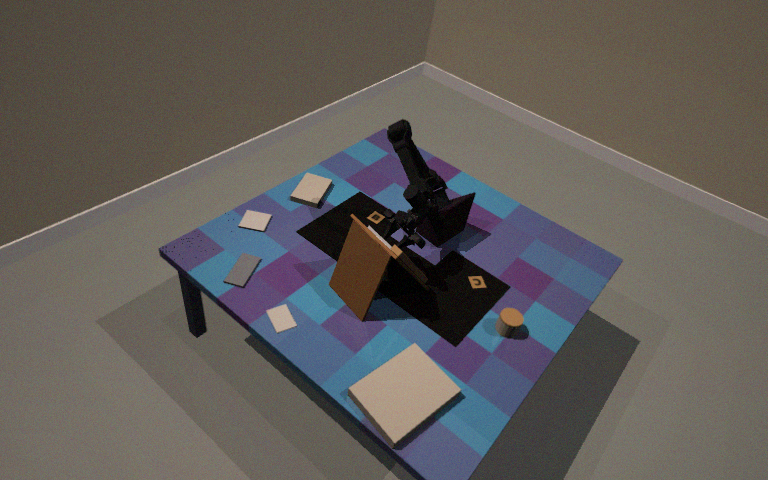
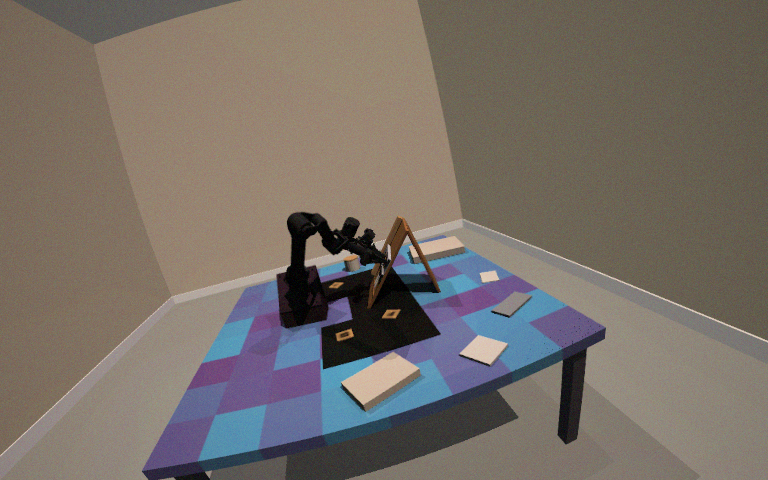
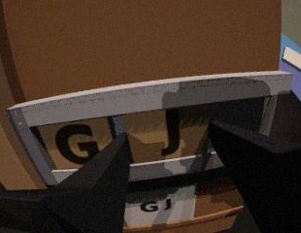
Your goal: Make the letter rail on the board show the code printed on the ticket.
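Observation:
A brown A-frame board (image 1: 358, 270) (image 3: 150, 49) carries a grey letter rail (image 3: 92, 106). A G tile (image 3: 75, 146) sits at the rail's left end. My gripper (image 1: 401, 237) (image 2: 386, 261) (image 3: 169, 132) is shut on a J tile (image 3: 150, 141) in the rail, right of the G with a narrow gap between. The ticket (image 3: 184, 214) below shows G J; my fingers partly cover that area. Loose tiles (image 2: 344, 334) (image 2: 390, 314) (image 2: 335, 285) lie flat; two of these tiles also show in the top view (image 1: 375, 217) (image 1: 477, 281). Their letters are too small to read surely.
A black mat (image 1: 465, 315) (image 2: 412, 324) lies under the board. A round wooden-topped cylinder (image 1: 510, 318) (image 2: 350, 263), a large pale slab (image 1: 405, 389) (image 2: 437, 249) and a smaller pale block (image 1: 311, 188) (image 2: 381, 377) stand around it. Flat cards (image 1: 255, 220) (image 1: 281, 318) and a grey slab (image 1: 242, 270) lie behind the board.

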Motion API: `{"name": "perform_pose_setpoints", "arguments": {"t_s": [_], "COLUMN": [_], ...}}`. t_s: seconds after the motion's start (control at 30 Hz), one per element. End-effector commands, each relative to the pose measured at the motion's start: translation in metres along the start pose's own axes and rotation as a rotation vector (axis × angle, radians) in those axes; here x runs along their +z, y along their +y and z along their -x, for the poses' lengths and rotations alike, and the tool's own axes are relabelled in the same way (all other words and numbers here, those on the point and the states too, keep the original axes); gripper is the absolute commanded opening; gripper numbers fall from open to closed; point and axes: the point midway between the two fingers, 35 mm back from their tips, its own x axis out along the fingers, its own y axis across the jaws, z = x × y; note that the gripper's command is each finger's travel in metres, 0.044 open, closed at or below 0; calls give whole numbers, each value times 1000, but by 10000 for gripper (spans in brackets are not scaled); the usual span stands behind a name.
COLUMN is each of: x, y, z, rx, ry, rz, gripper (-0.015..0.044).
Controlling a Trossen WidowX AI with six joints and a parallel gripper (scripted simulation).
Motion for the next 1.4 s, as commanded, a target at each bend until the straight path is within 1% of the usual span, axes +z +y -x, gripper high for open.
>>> {"name": "perform_pose_setpoints", "arguments": {"t_s": [0.0,0.13,0.17,0.53,1.37], "x": [0,0,0,2,-3], "y": [0,0,0,0,4], "z": [0,4,6,17,28], "rx": [0,-3,-3,-2,-2], "ry": [0,-1,-1,0,0], "rz": [0,-7,-7,-8,-8], "gripper": [184,289,295,295,295]}}
